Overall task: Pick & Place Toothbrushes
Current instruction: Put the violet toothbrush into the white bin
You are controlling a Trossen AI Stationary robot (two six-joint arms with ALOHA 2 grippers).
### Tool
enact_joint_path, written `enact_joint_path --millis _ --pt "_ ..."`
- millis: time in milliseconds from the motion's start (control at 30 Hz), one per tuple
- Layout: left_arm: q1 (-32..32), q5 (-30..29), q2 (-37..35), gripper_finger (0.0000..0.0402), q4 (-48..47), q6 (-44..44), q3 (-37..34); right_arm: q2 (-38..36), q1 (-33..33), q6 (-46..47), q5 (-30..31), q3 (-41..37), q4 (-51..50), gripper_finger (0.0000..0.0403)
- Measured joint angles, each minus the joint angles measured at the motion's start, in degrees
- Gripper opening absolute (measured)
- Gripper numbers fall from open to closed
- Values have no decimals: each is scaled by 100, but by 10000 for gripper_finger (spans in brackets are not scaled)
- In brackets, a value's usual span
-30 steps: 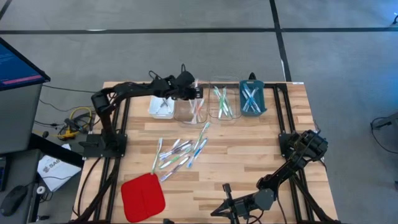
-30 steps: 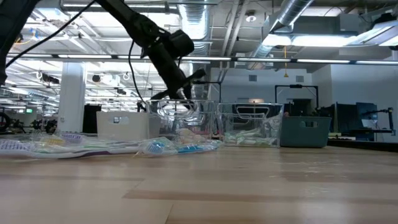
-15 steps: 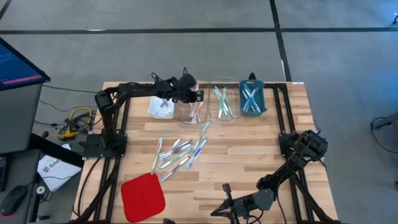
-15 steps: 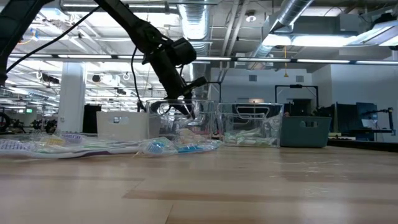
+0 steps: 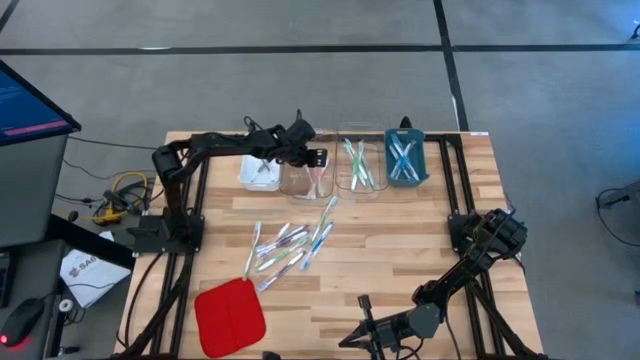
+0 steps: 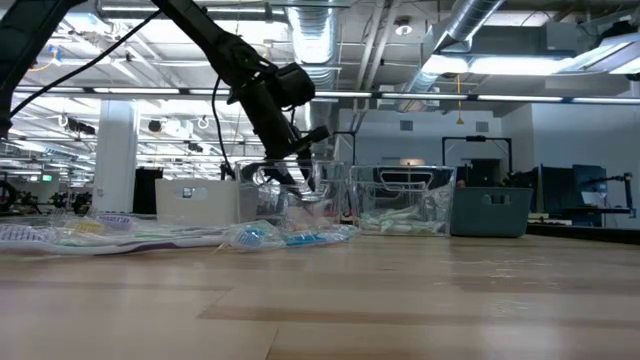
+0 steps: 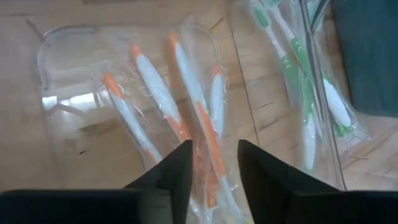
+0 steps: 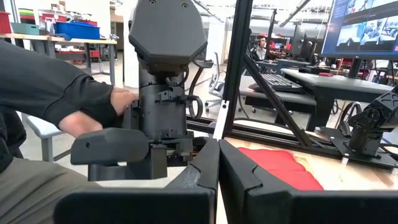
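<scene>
Left gripper [image 5: 318,158] hangs over the clear tray [image 5: 306,178] second from the left in the back row, fingers [image 7: 176,177] parted with a visible gap and nothing pinched between them. Looks like the release step of a placement: the orange brushes [image 7: 163,102] lie in that tray directly below the fingertips, apart from them, wrapped in clear film. Can't tell which one was just dropped.

Next move, my read: lift clear of the tray walls, swing to the loose pile [image 5: 292,242] mid-table, well apart from the gripper, and pick one out by colour. Green brushes [image 5: 356,163] sit in the next clear tray, blue ones in the teal bin [image 5: 405,160], so sorting is by accent. Pile is tangled, so isolating a single brush is the hard bit.

Right gripper [image 8: 217,163] is parked at the near table edge, fingers pressed together, empty.
</scene>
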Motion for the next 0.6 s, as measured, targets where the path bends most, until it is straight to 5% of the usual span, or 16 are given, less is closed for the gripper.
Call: enact_joint_path --millis 300,600 --pt "-4 4 -455 171 -2 709 0 0 -11 83 0 0 -129 1" --pt "-485 6 -2126 160 -233 1869 0 0 -33 41 0 0 -63 1"
